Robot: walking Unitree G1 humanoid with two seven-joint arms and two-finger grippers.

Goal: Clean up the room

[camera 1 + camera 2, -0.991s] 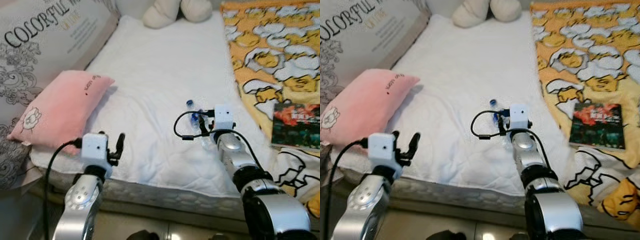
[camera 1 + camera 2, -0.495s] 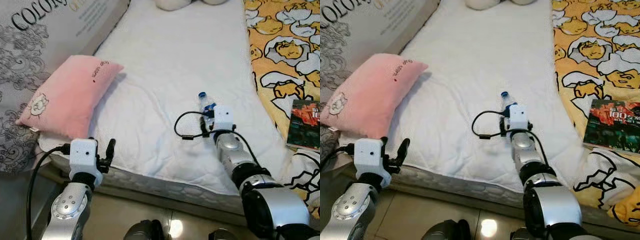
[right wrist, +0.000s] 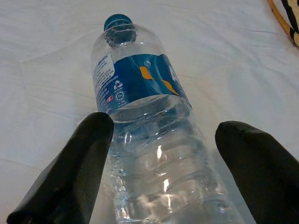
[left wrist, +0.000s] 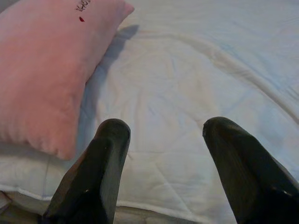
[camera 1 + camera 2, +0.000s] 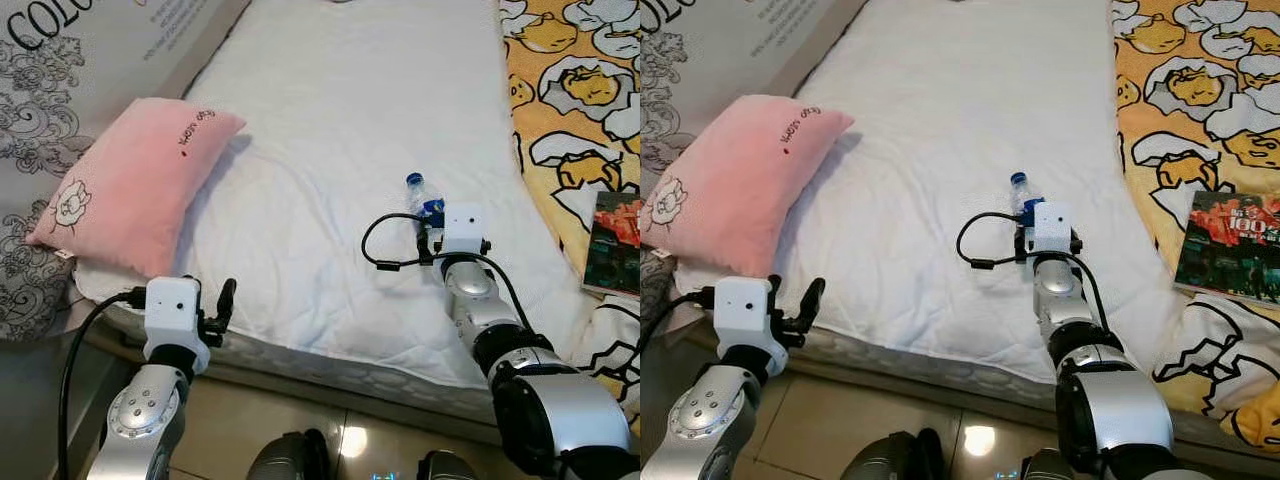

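The right gripper (image 3: 159, 163) reaches over the white mattress (image 5: 330, 150) with its fingers spread wide, one on each side of the water bottle (image 3: 149, 135), neither visibly pressing it. The bottle is clear ribbed plastic with a blue label and a blue cap (image 3: 117, 22). It lies on its side between the fingers, its long axis running straight away from the wrist, cap at the far end. The left gripper (image 4: 163, 163) hangs open at the mattress edge, a pink pillow (image 5: 135, 195) just beyond it.
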